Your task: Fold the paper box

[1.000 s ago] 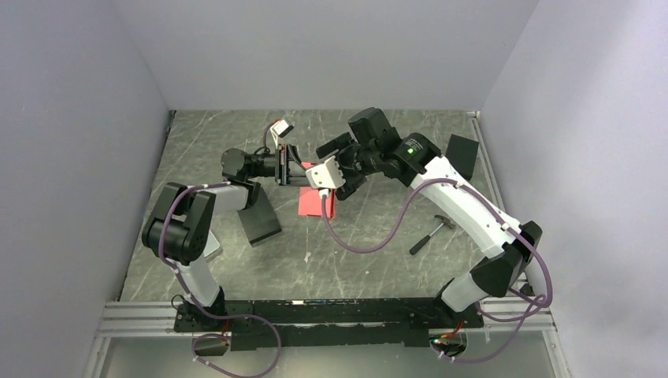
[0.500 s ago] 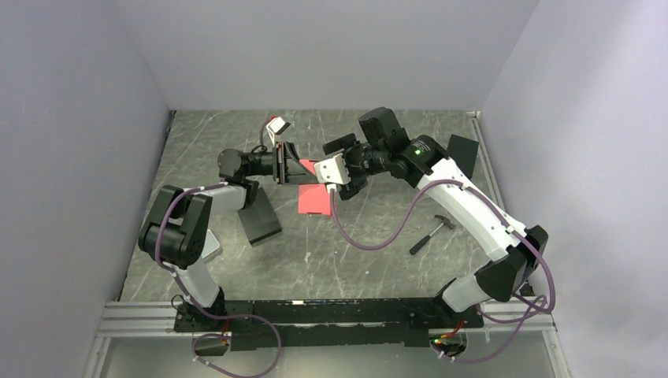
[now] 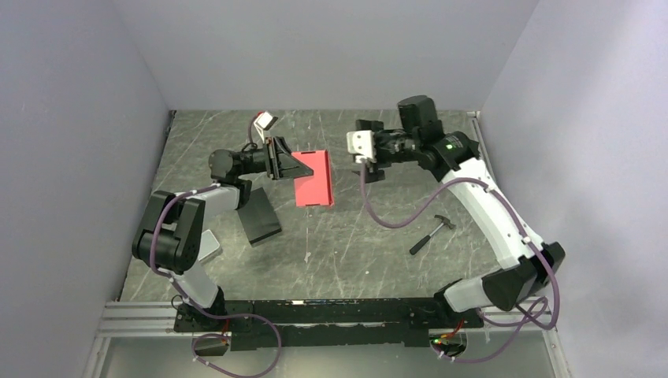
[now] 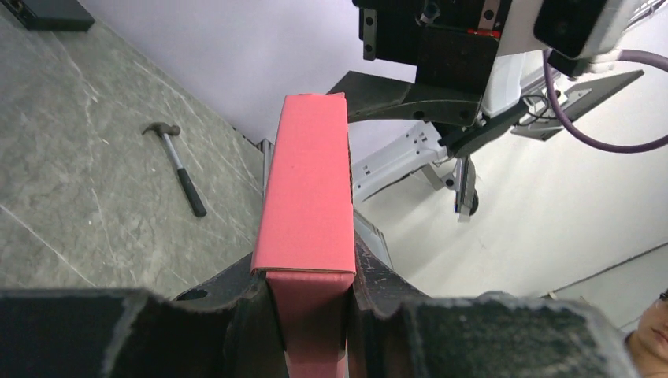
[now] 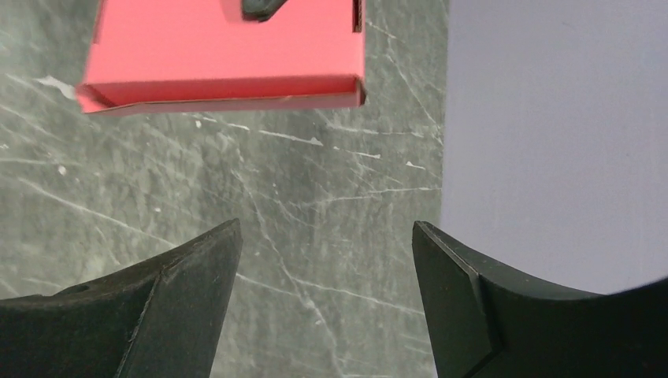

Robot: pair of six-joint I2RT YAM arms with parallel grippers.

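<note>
The paper box [image 3: 313, 177] is a red-pink flat rectangular box held above the table. My left gripper [image 3: 288, 165] is shut on its left end. In the left wrist view the box [image 4: 309, 189] runs away from the jaws [image 4: 309, 272], which pinch its two broad faces. My right gripper [image 3: 369, 150] is open and empty, off to the right of the box with a gap between them. In the right wrist view the box [image 5: 224, 51] hangs at the top left, beyond the open fingertips [image 5: 327, 236]. The right gripper also shows in the left wrist view [image 4: 441, 102].
A black rectangular box [image 3: 260, 219] lies under the left arm. A small hammer [image 3: 432, 234] lies at the right, also in the left wrist view [image 4: 179, 169]. Another black block [image 3: 462, 155] sits at the back right. Grey walls close in three sides.
My right gripper has let go of the box and pulled back to the right. My left gripper has drawn the box slightly left and turned it flatter to the camera.
</note>
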